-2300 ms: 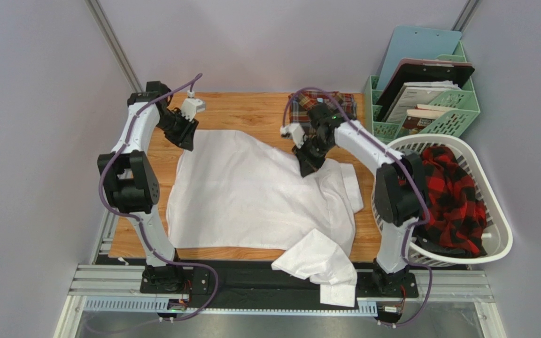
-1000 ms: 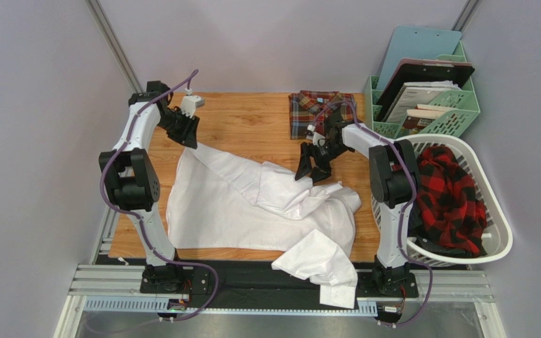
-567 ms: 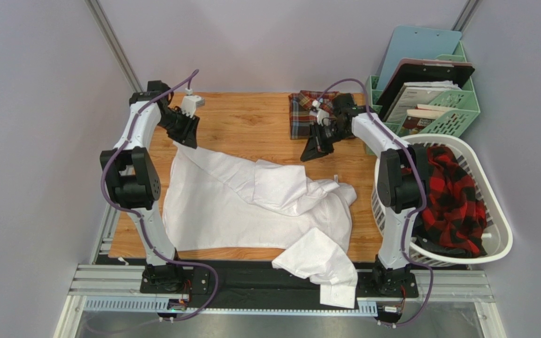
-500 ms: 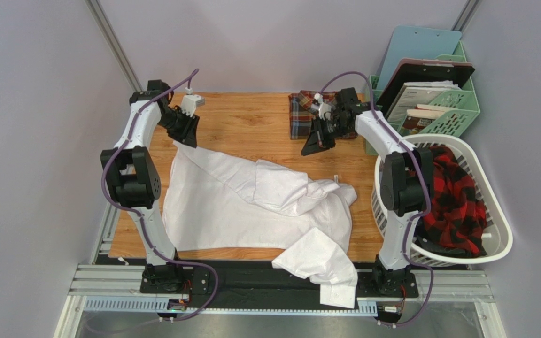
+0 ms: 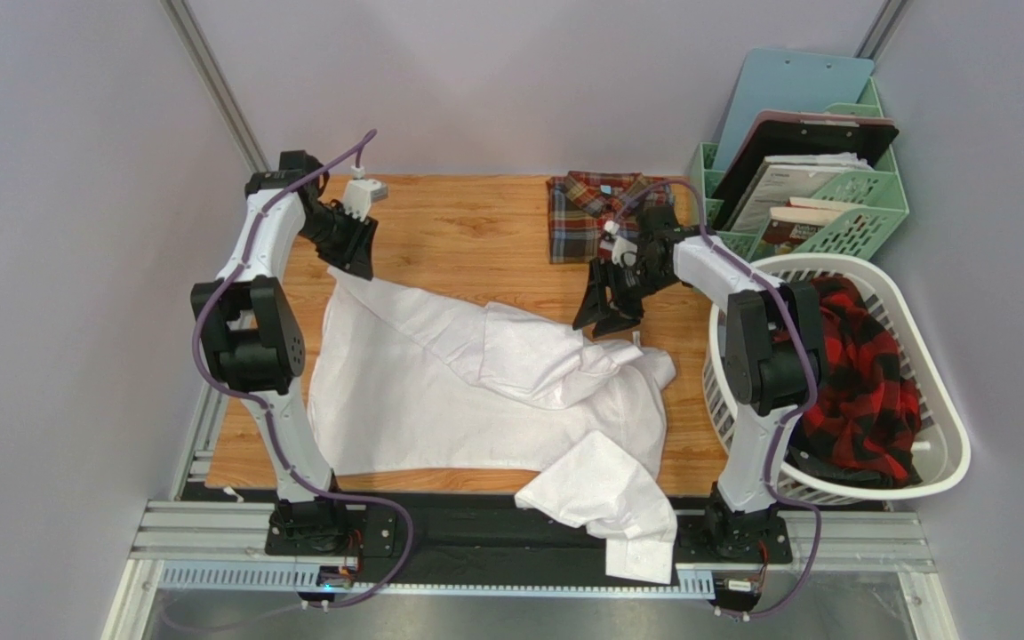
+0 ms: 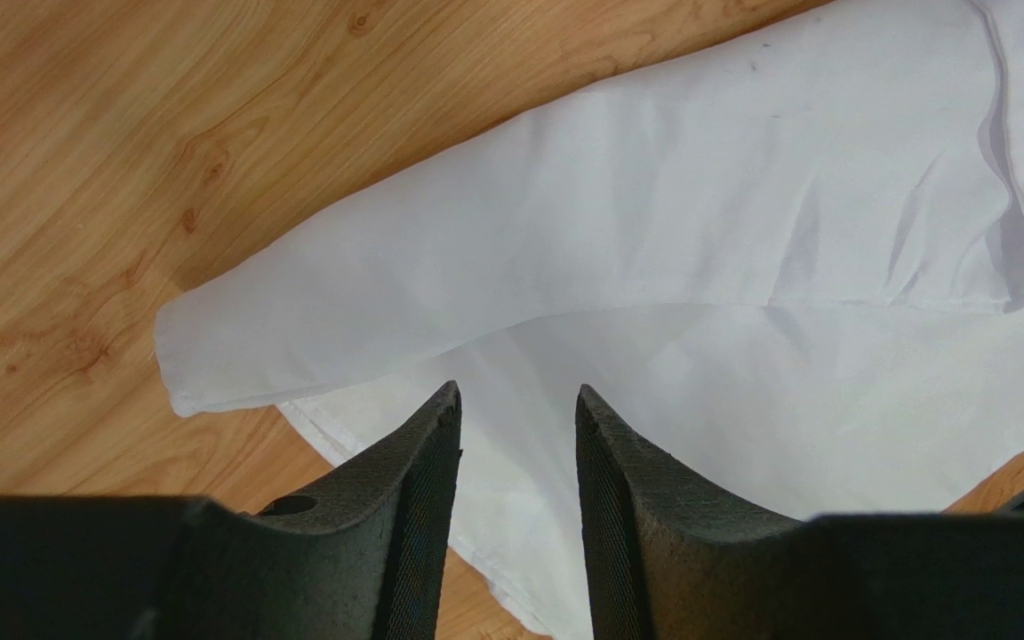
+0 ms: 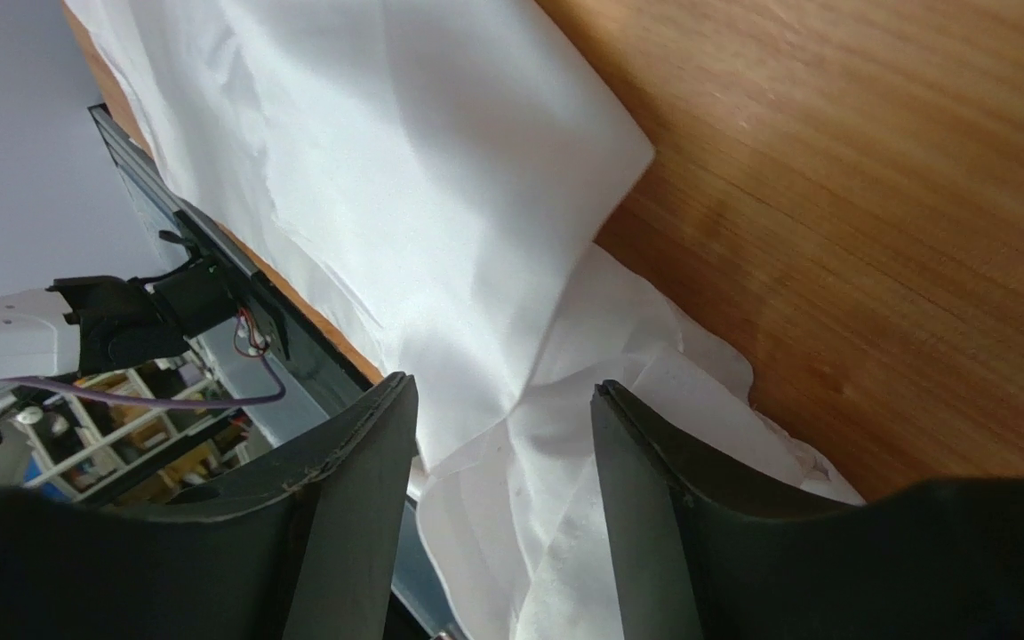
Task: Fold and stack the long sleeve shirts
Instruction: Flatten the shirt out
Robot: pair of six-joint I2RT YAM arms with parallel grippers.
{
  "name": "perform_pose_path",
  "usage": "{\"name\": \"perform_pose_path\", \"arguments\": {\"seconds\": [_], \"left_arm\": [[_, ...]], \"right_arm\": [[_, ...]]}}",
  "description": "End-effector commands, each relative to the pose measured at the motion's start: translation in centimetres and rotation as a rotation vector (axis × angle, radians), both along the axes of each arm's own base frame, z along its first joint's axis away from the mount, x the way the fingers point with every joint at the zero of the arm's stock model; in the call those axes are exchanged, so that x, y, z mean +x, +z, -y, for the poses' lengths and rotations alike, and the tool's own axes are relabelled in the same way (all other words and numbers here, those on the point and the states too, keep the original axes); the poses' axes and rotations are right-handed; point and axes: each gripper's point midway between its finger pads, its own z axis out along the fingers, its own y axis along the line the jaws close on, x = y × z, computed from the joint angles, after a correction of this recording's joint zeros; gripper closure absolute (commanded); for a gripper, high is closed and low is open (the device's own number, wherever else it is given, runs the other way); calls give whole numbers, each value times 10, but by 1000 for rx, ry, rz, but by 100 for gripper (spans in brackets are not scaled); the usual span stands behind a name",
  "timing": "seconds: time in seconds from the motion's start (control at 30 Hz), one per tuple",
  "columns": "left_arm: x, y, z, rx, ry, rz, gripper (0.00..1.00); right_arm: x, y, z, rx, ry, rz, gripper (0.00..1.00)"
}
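White shirt [image 5: 477, 387] is lying rumpled across the middle of the wooden table [image 5: 477, 234], its far part bunching into diagonal folds, one sleeve hanging over the near edge between the arm bases. Plaid shirt [image 5: 595, 210] is sitting folded at the far edge, right of centre, apart from the white one. Left gripper [image 6: 515, 400] is hovering over the far left corner of the white shirt; its jaws are standing apart, with cloth showing in the gap below and nothing clamped. Right gripper [image 7: 501, 387] is hanging between the two shirts, just beyond the white shirt's far right edge, jaws apart and holding nothing. A white laundry basket [image 5: 938, 400] at the right is holding red and black checked cloth [image 5: 858, 374]
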Motion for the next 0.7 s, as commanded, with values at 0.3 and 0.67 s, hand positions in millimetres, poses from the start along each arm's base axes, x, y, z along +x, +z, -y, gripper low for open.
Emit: {"name": "perform_pose_path", "arguments": {"seconds": [0.3,0.67], "left_arm": [[-12,14,1,-7,6,24,56],[-19,14,-3,21,5,1,56]], "right_arm": [[39,-17,-24,124,-141,-55,44],[69,-15,-46,284,-182,-98,49]]}}
